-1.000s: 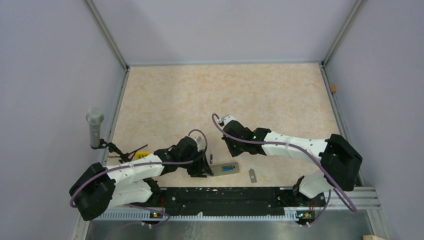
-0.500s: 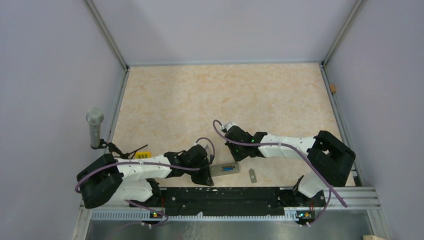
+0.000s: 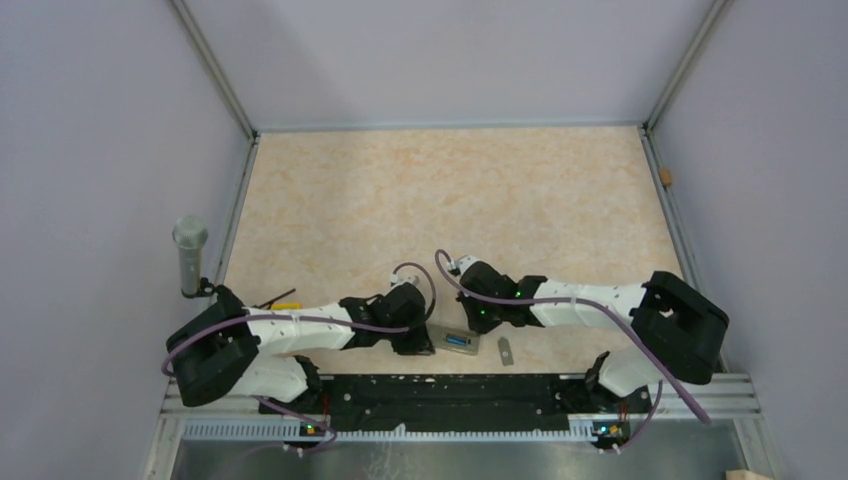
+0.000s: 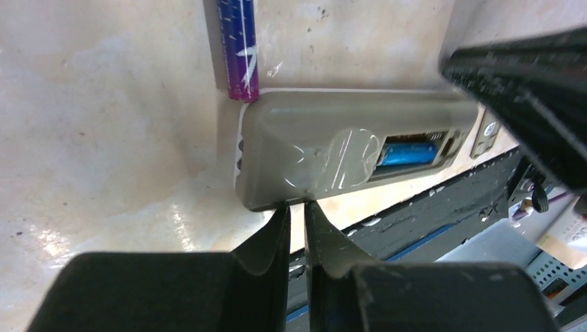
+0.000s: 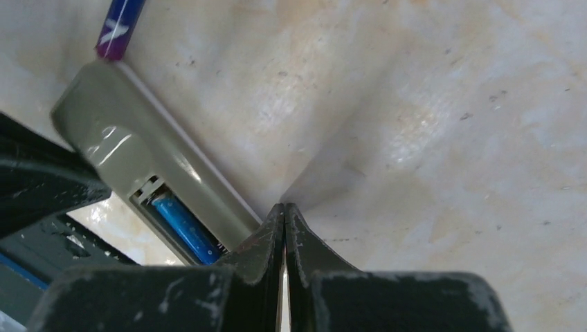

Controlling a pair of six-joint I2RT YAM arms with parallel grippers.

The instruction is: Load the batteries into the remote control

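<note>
Beige counter (image 3: 450,190): remote control (image 4: 325,149) back-up, one battery (image 4: 408,153) seated, loose battery (image 4: 237,48) at its corner. Both left fingers (image 4: 273,235) and right fingers (image 5: 266,242) pinched together, empty.

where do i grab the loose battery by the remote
Take the loose battery across its blue middle, coming straight down from above. It lies flat on the table, and its purple end sits at the corner of the remote, so that end is crowded.
</note>
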